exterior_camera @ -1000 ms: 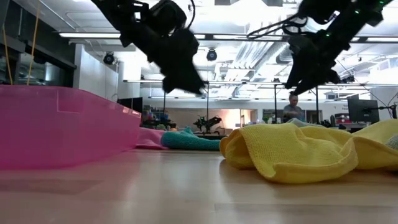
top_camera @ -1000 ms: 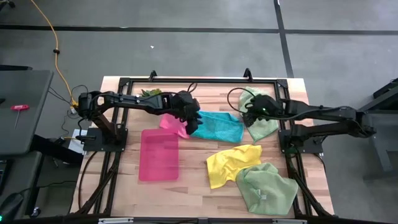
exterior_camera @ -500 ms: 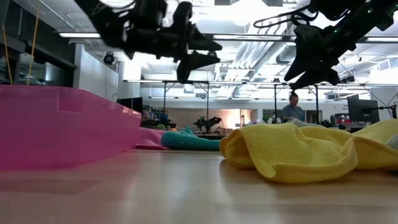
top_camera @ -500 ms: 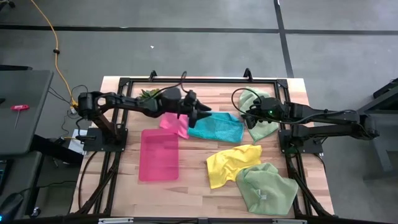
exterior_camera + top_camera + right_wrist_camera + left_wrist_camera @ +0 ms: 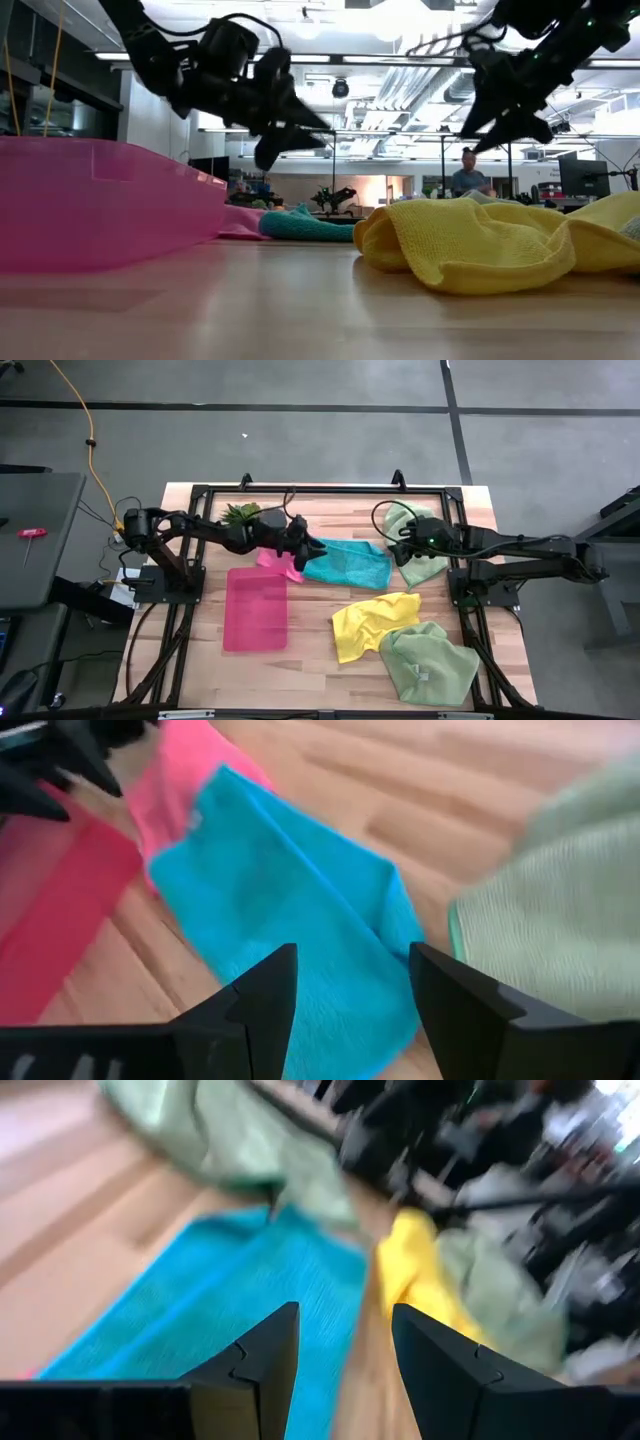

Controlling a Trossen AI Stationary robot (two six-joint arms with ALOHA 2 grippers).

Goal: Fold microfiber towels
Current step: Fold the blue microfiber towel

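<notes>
A teal towel lies flat at the table's far middle, with a hot pink towel at its left edge and a pale green towel at its right. A yellow towel and a second pale green towel lie nearer the front. My left gripper hovers open over the teal towel's left end, pointing toward the right and slightly down. My right gripper hovers open above the teal towel's right end.
A translucent pink tray stands left of centre, near the pink towel. A small spiky green plant sits at the far edge behind the left arm. Bare wood shows at the front left and along the far edge.
My left gripper has tipped from pointing slantwise down to only slightly down, swinging up and then sinking again toward the teal towel's left end. It has stayed open. My right gripper has kept its place with a slight roll. No towel has moved.
</notes>
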